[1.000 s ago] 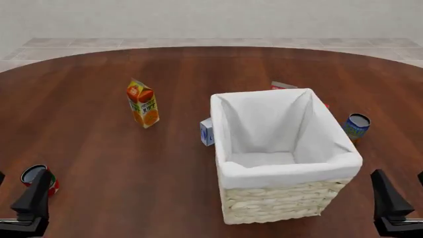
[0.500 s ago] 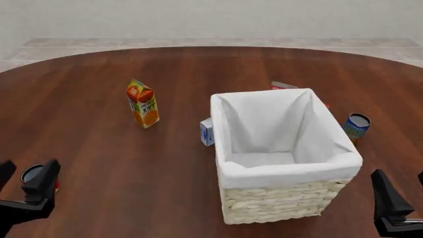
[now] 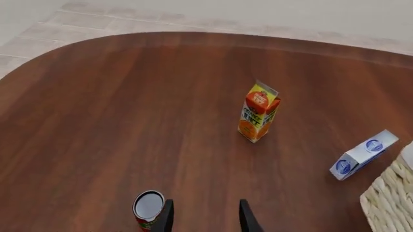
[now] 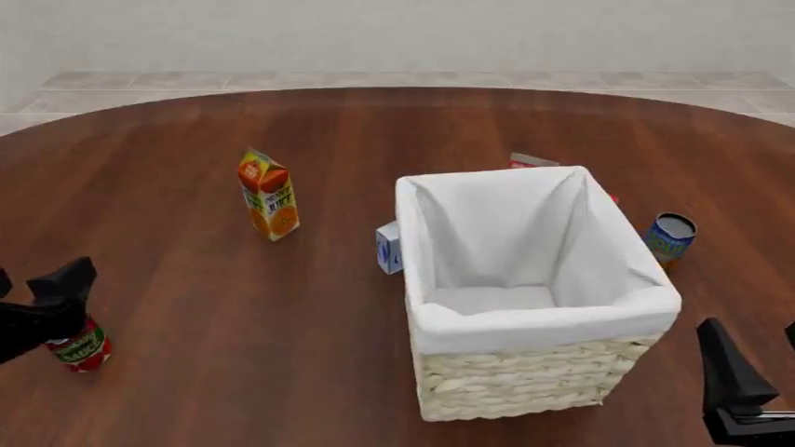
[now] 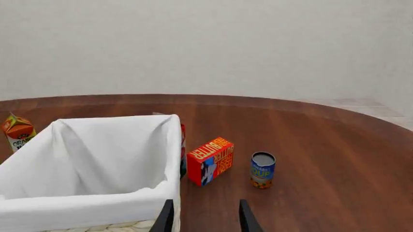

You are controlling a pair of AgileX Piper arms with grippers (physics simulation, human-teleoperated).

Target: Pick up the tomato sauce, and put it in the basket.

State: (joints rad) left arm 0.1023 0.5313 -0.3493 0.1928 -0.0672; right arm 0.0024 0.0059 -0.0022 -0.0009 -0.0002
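Note:
The tomato sauce [image 4: 82,347] is a small red-labelled can standing near the table's left front; its top is hidden in the front view by my left gripper [image 4: 33,291], which hovers open just above it. In the left wrist view the can [image 3: 148,209] shows its grey top just outside one finger [image 3: 166,218], not between the two. The basket [image 4: 546,322], pale wicker with a white lining, stands right of centre; a corner of the basket [image 3: 388,203] shows in the left wrist view. My right gripper [image 4: 758,371] is open and empty at the front right, close to the basket [image 5: 96,203].
An orange juice carton [image 4: 268,196] stands left of the basket, and a small white-and-blue carton [image 4: 389,247] lies against its left wall. A blue-and-yellow can [image 4: 669,237] stands to the basket's right, and a red butter box [image 5: 210,160] sits behind it.
My left gripper has risen and moved forward over the tomato sauce can, whose red label now shows below it. The can and my right arm have stayed in place.

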